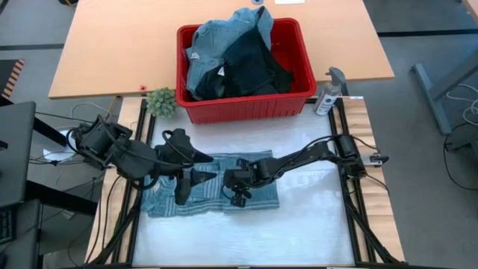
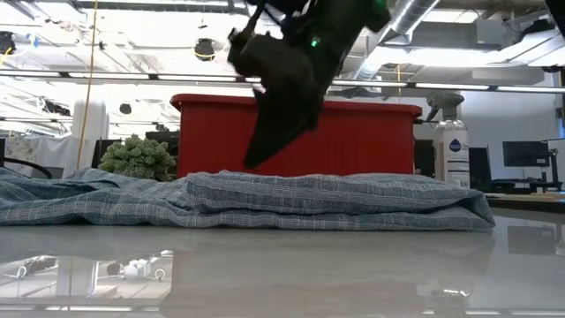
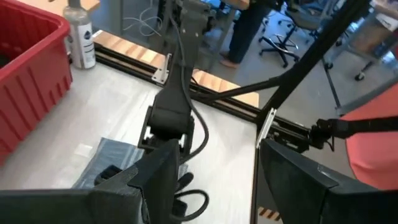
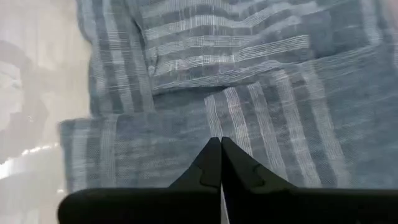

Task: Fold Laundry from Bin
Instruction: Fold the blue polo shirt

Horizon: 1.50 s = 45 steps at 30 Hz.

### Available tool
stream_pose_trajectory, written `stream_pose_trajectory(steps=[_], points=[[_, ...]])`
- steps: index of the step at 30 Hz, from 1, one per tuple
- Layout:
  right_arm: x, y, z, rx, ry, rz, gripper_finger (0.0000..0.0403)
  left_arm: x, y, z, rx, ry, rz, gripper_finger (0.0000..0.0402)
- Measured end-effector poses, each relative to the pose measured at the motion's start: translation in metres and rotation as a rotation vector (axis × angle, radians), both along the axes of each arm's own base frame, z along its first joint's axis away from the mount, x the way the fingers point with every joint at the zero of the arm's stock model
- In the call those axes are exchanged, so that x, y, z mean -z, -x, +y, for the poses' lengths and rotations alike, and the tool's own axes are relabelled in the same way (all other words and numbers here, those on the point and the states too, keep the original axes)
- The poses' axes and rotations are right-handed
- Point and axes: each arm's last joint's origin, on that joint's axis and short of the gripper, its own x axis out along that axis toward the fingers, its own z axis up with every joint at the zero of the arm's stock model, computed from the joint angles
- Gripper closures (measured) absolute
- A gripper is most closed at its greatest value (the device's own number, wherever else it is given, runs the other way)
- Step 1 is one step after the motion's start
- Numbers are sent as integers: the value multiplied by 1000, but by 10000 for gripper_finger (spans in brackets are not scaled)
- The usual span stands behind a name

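While most of the laundry (image 1: 237, 60) is still heaped in the red bin (image 1: 246, 107) at the far side, seen from above one striped shirt (image 1: 213, 194) lies partly folded mid-table, left gripper (image 1: 181, 193) and right gripper (image 1: 237, 196) both over it. Low across the table: shirt (image 2: 265, 201) flat, layered, soft creases, bin (image 2: 371, 140) behind. Wrist views: left fingers (image 3: 155, 180) spread, holding nothing; right gripper (image 4: 220, 163) pinched shut just over the cloth (image 4: 249, 93), hold on it unclear.

Striped shirt (image 1: 213, 196) flat on white table (image 1: 314, 224).
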Motion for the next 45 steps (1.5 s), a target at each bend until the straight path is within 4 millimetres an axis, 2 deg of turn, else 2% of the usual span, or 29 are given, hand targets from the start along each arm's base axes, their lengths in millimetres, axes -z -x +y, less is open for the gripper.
stream_pose_trajectory(steps=[7, 17, 21, 24, 29, 31, 33, 37, 39, 42, 45], points=[[26, -6, -8, 2, -8, 63, 388, 2, -1, -3, -19, 14, 2, 187], [26, -8, -48, 102, -16, 72, 378, 2, -1, -2, -48, 6, -5, 187], [25, -9, -53, 112, -44, 78, 380, 2, -1, -2, -59, -16, -7, 187], [15, -7, -51, 97, -54, 79, 369, 2, -1, -1, -70, -22, -10, 187], [-26, 0, -45, 76, -55, -25, 364, 14, -8, -4, -110, -64, 24, 187], [-46, 11, -46, 78, -57, -29, 366, 27, -13, -7, -117, -65, 78, 187], [-69, 30, -46, 114, -69, 6, 369, 42, -18, -7, -140, -42, 144, 187], [-119, 83, -44, 257, -57, 35, 376, 75, -25, -4, -199, -7, 265, 187], [-135, 110, -42, 305, -49, 19, 379, 87, -29, -1, -198, 0, 274, 187], [-142, 145, -38, 366, -99, -32, 379, 107, -32, 5, -177, 4, 256, 187], [-133, 169, -32, 420, -179, -98, 379, 139, -39, 16, -140, 35, 239, 187]])
